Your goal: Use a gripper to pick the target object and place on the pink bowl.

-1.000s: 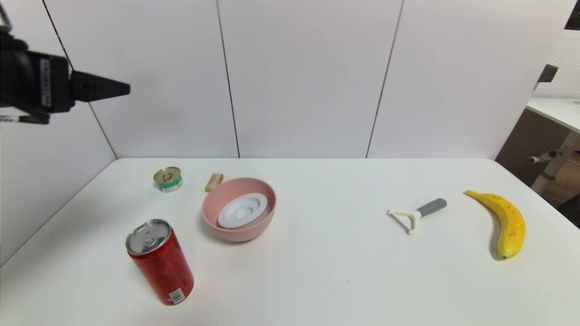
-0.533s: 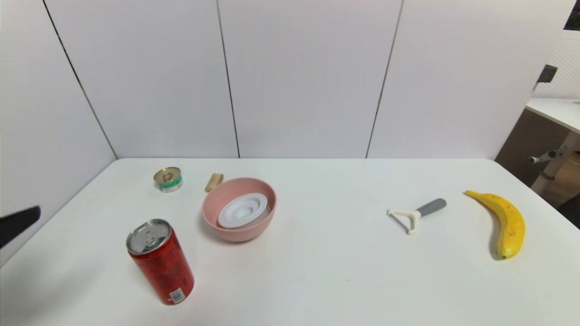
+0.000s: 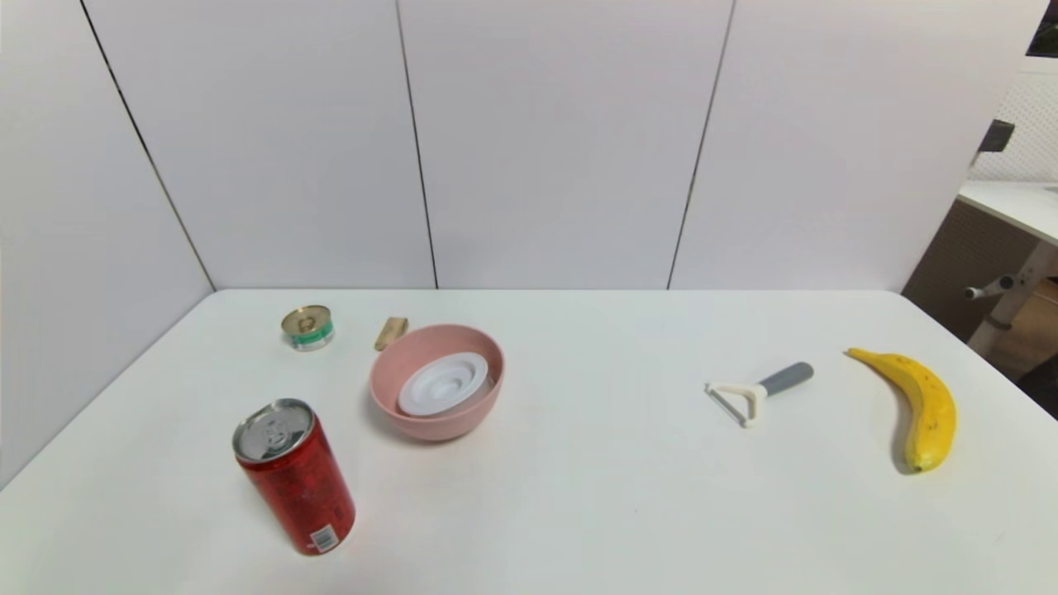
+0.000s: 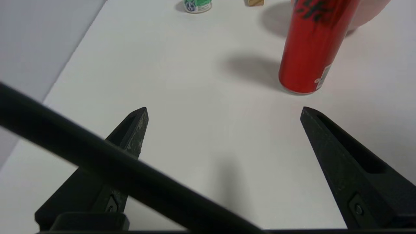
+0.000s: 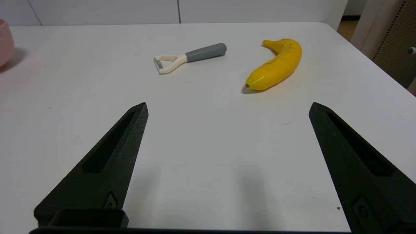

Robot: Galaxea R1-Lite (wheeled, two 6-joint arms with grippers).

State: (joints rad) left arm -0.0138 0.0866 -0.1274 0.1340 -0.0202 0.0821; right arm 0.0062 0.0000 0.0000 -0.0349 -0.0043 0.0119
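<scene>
Since the white cup [image 3: 444, 383] already sits inside the pink bowl [image 3: 388, 388], the placing looks done — nothing seems left but to keep both arms clear. No arm shows in the head view. The cup lies well down in the bowl, upside down by the look of it: ringed base up, wide flared rim low against the bowl's inner wall. It's round, so no real long axis; its centre axis runs roughly vertical, tipped a little toward the bowl's right side. Can't tell if the rim touches the bowl all the way round.

Left end effector [image 4: 224, 112] hangs low over the worktop [image 3: 579, 496] near the front-left corner, fingers [image 4: 135, 130] wide apart w/ nothing between them; a dark cable crosses its own view. Ahead of it stands the red soda can [image 4: 308, 48], upright, and beyond that the small tin [image 4: 197, 5] w/ a green band. Right end effector [image 5: 227, 109] is also spread wide and empty, low over the worktop on the right side, facing the peeler [image 5: 190, 57] and the banana [image 5: 276, 65] — well apart from both.

Other bits: a small tan block [image 3: 390, 332] lies just behind the bowl, btw. it and the tin. Can stands near the bowl's front left, not touching.
</scene>
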